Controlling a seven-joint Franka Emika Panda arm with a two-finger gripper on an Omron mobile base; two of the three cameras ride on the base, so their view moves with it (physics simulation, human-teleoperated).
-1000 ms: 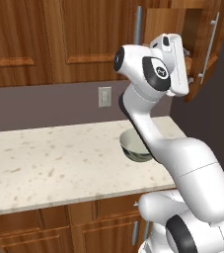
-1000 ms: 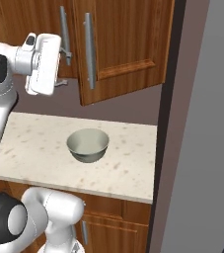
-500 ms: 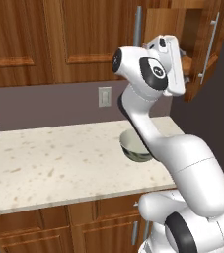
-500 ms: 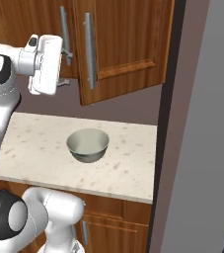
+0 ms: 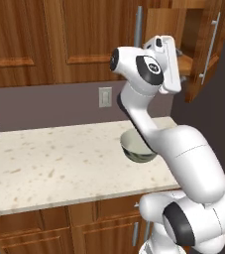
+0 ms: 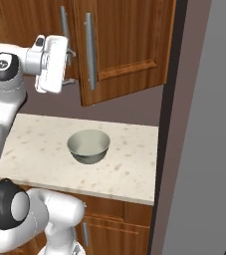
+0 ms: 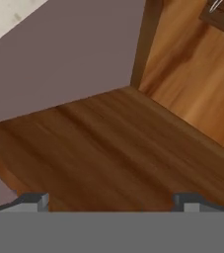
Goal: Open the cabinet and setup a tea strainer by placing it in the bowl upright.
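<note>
The bowl (image 6: 88, 145) sits upright on the counter (image 6: 129, 169), mouth up, pale glossy inside, grey outside, well below the hand. The cabinet (image 6: 127, 47), reddish-brown, hangs with its right door ajar, silver bar handle (image 6: 89, 51) vertical. The arm reaches high, gripper (image 7: 111, 200) spread wide and holding nothing, aimed at the cabinet's wood.

White arm raised high, end effector (image 7: 111, 200) held level, fingers spread wide
</note>
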